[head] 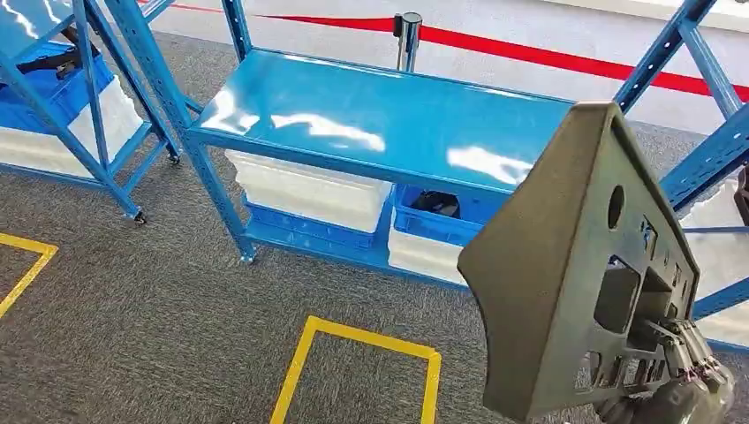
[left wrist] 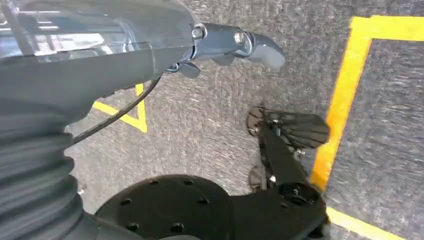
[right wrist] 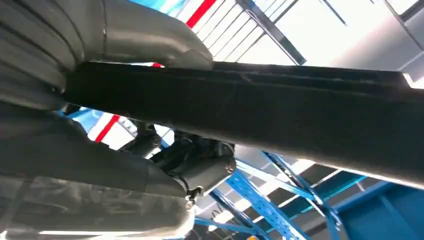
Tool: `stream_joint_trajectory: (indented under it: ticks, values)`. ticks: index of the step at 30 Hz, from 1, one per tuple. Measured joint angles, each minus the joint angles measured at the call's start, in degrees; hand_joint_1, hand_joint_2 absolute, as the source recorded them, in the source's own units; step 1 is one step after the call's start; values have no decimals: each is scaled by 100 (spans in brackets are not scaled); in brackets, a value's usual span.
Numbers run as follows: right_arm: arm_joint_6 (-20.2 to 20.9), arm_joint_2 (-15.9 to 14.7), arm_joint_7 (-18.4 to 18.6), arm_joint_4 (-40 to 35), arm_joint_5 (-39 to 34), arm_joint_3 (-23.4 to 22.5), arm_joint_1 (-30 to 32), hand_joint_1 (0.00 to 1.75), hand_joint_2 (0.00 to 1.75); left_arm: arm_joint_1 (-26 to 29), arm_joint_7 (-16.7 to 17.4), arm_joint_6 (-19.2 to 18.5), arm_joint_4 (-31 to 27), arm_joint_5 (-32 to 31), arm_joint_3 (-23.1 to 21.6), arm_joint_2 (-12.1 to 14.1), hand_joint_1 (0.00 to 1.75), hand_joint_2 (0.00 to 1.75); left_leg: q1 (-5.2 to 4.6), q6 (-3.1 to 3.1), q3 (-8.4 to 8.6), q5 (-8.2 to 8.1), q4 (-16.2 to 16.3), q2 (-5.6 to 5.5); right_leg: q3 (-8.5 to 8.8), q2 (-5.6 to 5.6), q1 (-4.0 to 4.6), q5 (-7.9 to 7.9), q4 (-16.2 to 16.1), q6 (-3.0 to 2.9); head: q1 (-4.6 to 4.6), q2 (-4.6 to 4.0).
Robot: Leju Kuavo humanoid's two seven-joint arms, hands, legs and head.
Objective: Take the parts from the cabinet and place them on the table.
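Grey carpet (head: 159, 309) spreads under me, marked with yellow tape lines (head: 362, 340), and a red barrier strap (head: 530, 53) runs across the pale floor beyond on a chrome post (head: 407, 35). Straight ahead stands a blue metal rack (head: 380, 124), its glossy top shelf catching the ceiling lights. On its lower shelf sit a white bin (head: 309, 190) and a blue crate (head: 442, 221) with something dark inside that I cannot make out. Another blue rack (head: 79, 97) stands off to the left, with a blue crate (head: 53, 88) on top of a white one, and a third frame (head: 707, 150) rises at the right.

My right hand (head: 684, 375) is low at the right of my head view, its fingers clamped on the lower edge of a large dark grey moulded part (head: 556, 265). I hold the panel raised and tilted in front of me, in the air, its cut-outs and round hole facing right; it touches neither rack. From my right wrist, the part (right wrist: 260, 115) is a dark bar crossing the view, with my thumb (right wrist: 150, 42) pressed along one side.

My left hand (left wrist: 235, 45) hangs over the carpet with nothing in it; whether its fingers are spread or curled, I cannot tell.
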Motion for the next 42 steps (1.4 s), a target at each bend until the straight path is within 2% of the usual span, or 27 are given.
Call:
stream_joint_trajectory:
  ticks: [2,3,5,6,7,10,11,12,13,15,16,17,18,20,22,25,26,28,30,31,32,34,35,37,39,41,42]
  values:
    - [0,13,-41,48,-48,-7,1,134,175,0,33,26,0,-48,2,30,0,175,-32,11,-111,79,15,5,90,0,3,111,192,-12,19,0]
    - [0,20,-70,63,-70,-9,5,134,175,0,50,28,0,-70,0,37,0,175,-47,11,-154,114,20,4,301,0,12,306,-76,-29,22,0]
    - [0,53,-153,83,-140,-35,10,134,175,1,131,41,0,-129,0,61,0,175,-79,9,-207,182,19,-7,972,2,59,684,-1108,-132,24,0]
    - [0,70,-196,85,-164,-63,10,134,175,3,194,59,0,-155,2,61,0,175,-77,-3,-229,212,19,-7,1274,3,103,663,-1586,-204,15,0]
    - [0,94,-227,87,-188,-85,11,134,175,1,245,83,0,-166,0,68,0,175,-88,-35,-253,255,26,-11,1382,2,126,618,-1834,-217,24,0]
    - [0,127,-264,107,-221,-159,44,134,175,12,323,111,0,-177,0,105,0,175,-60,-142,-317,391,-2,-3,1306,3,171,672,-1854,-238,20,0]
    - [0,144,-267,111,-221,-166,45,134,175,20,332,120,0,-177,0,116,0,175,-76,-167,-359,330,40,-10,1276,-7,77,759,-1925,-244,26,0]
    - [0,166,-269,118,-221,-168,39,134,175,23,339,125,0,-177,0,146,0,175,-80,-185,-405,105,163,-24,1215,-16,91,804,-1917,-240,13,0]
    - [0,177,-271,131,-223,-175,45,134,175,28,352,135,0,-186,0,149,0,175,-74,-187,-488,-249,498,-23,1152,-23,91,844,-1898,-294,-48,0]
    - [0,214,-312,149,-255,-192,41,134,175,27,334,138,0,-197,0,175,0,175,-72,-208,-720,-818,1416,-26,998,-26,97,930,-1837,-322,-63,0]
    - [0,234,-347,162,-293,-206,33,134,175,26,313,135,0,-197,0,190,0,175,-71,-220,-776,-891,1750,-26,903,-26,98,975,-1796,-328,-70,0]
    - [2,249,-378,175,-329,-214,26,134,175,24,284,135,0,-197,0,205,0,175,-66,-229,-730,-790,1856,-24,801,-26,96,1015,-1751,-327,-83,0]
    - [2,271,-398,192,-356,-225,14,134,175,22,242,131,-2,-197,2,230,0,175,-57,-234,-568,-568,1709,-24,700,-25,91,1051,-1701,-320,-105,0]
    - [2,306,-463,225,-411,-254,-23,134,175,2,129,103,-7,-186,2,256,0,175,-32,-254,35,-176,825,-22,525,-23,76,1101,-1585,-273,-146,0]
    - [2,321,-494,240,-437,-260,-69,134,175,-44,-5,76,-7,-171,2,256,0,175,-28,-266,504,-339,22,-32,430,-25,119,1140,-1489,-223,-234,0]
    - [0,337,-507,269,-404,-271,-176,134,175,-74,-151,35,-7,-153,2,258,0,175,-64,-163,411,-320,35,-34,360,-30,118,1293,-1475,-182,-116,0]
    - [2,341,-503,275,-406,-275,-182,134,175,-76,-175,24,-2,-153,2,249,0,175,-30,-87,352,-265,28,-3,321,-24,112,1268,-1459,-155,-126,0]
    - [0,343,-492,282,-424,-286,-202,134,175,-116,-197,22,-7,-153,2,262,0,175,-25,39,219,-161,33,6,196,-16,75,730,-1114,-71,-27,0]
    - [0,345,-492,302,-455,-304,-238,134,175,-149,-201,24,-7,-153,2,264,0,175,-31,70,37,-31,44,9,-27,-16,39,87,-211,-40,22,0]
    - [0,350,-485,312,-470,-304,-237,134,175,-155,-182,26,-7,-153,2,264,0,175,-32,69,-44,30,46,10,-75,-16,25,-22,134,-31,26,0]
    - [0,350,-479,328,-474,-304,-239,134,175,-155,-148,26,-7,-153,2,264,0,175,-32,66,-131,92,51,12,-41,-16,18,49,296,-28,31,0]
    - [2,350,-407,356,-398,-304,-265,134,175,-141,-94,37,-4,-153,4,264,0,175,-35,51,-279,203,58,12,321,-16,15,469,-61,-39,46,0]
    - [2,348,-380,365,-382,-302,-287,134,175,-137,-77,37,-4,-153,4,264,0,175,-38,40,-340,262,57,6,695,-15,25,679,-585,-67,41,0]
    - [2,350,-367,365,-380,-302,-345,134,175,-138,-55,41,-2,-153,4,249,0,175,-40,-10,-402,351,66,-5,1462,-6,103,613,-1686,-166,44,0]
    - [0,348,-369,365,-378,-299,-382,134,175,-134,-24,48,-4,-153,7,249,0,175,-22,-77,-458,472,52,2,1499,-2,141,542,-1903,-170,44,0]
    - [0,348,-367,367,-350,-302,-369,134,175,-105,59,79,-2,-155,11,249,0,175,-26,-148,-483,575,1,0,1426,-4,136,660,-1910,-217,46,0]
    - [0,352,-369,367,-334,-297,-382,134,175,-94,79,79,-2,-160,13,262,0,175,-13,-160,-530,432,77,-12,1369,-29,81,723,-1929,-201,46,0]
